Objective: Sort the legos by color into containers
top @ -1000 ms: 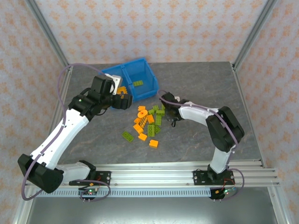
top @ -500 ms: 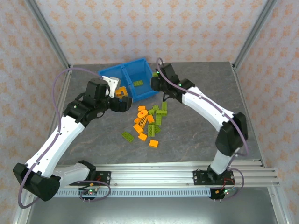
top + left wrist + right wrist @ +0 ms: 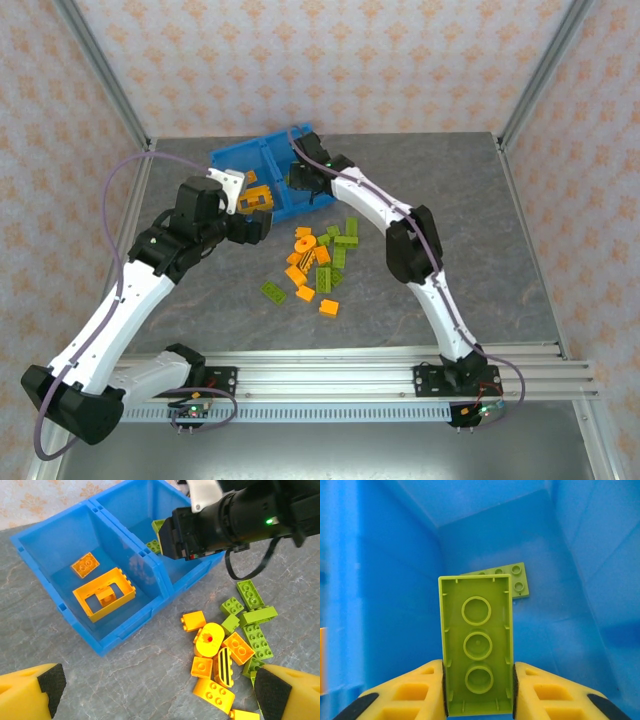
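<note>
Change: a second ago the right gripper [image 3: 298, 172] was down at the pile [image 3: 315, 260] in mid-frame of the top view. Half a second ago it was at the bin's [image 3: 125, 640] right edge. Now it hangs over the right compartment [image 3: 570, 555], clamped on a green brick [image 3: 477, 640].

So pick and carry look done, and I'd say letting go is all that's left for this piece. Colour matches: a green plate [image 3: 512, 582] already lies flat on that floor.

Brick pose, right wrist view:
- long axis runs up-down the frame, in line with the gripper's reach
- free end points at the compartment's far corner
- hollow underside with three round tubes faces the camera, studs face away
- held across the short width, near its lower end
- clear of the floor, I think, not touching the plate

Left gripper [image 3: 157, 695]: wide open, empty, hovering over the counter [image 3: 450, 180] just in front of the bin. Over the last second it has backed off slightly towards lower left. The left compartment [image 3: 55, 550] holds the orange frame [image 3: 104, 594] and an orange brick [image 3: 84, 564], both lying flat. Most of the pile is still unsorted.
</note>
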You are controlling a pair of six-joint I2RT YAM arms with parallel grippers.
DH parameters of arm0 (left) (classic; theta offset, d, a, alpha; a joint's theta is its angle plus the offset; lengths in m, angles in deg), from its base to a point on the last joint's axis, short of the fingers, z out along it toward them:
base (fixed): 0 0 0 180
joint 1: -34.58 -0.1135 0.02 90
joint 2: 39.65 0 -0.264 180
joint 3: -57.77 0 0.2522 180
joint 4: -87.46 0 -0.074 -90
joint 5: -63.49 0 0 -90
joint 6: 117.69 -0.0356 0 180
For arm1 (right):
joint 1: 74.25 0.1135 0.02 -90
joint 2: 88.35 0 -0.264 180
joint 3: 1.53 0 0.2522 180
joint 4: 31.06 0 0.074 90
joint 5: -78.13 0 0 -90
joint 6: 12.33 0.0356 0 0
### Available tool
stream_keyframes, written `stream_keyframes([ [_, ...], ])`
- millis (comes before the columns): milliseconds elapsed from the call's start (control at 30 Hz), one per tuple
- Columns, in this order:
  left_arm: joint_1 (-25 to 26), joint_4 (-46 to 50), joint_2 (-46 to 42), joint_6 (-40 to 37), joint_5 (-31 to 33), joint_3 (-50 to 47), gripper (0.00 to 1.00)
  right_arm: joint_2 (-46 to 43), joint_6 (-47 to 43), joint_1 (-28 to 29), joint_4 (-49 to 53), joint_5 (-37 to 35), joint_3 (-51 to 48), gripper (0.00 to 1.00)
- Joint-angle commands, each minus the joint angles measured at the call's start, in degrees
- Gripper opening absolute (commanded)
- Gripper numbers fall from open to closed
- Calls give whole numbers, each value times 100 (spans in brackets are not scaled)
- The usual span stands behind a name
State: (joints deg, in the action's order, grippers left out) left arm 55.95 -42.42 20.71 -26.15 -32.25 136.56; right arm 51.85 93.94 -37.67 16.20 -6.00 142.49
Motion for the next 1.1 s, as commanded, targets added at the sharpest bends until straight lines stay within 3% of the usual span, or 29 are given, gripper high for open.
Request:
stream_keyframes([
  [0, -27, -112, -93, -119, 66, -67, 100, 144, 38, -78, 447, -233, 422, 35],
  [200, -27, -125, -147, -145, 89, -96, 100, 188, 148, -138, 563, -21, 694, 49],
  [333, -32, -118, -138, -153, 104, -92, 100, -90, 115, -141, 704, 30, 766, 51],
  [500, -27, -120, -147, -153, 147, -114, 100, -889, 83, -135, 635, -48, 129, 51],
  [700, -28, -187, -225, -145, 187, -192, 100, -3010, 279, -136, -420, -485, -2753, 52],
  [867, -27, -202, -140, -111, 87, -200, 100, -4500, 835, -137, -875, -659, -5205, 60],
  [967, -27, -241, -78, -106, 22, -196, 100, -4793, 1095, -134, -884, -246, -5931, 74],
  [1067, -28, -226, 39, -101, -29, -185, 100, -4628, 1302, -120, -877, 431, -6194, 95],
])
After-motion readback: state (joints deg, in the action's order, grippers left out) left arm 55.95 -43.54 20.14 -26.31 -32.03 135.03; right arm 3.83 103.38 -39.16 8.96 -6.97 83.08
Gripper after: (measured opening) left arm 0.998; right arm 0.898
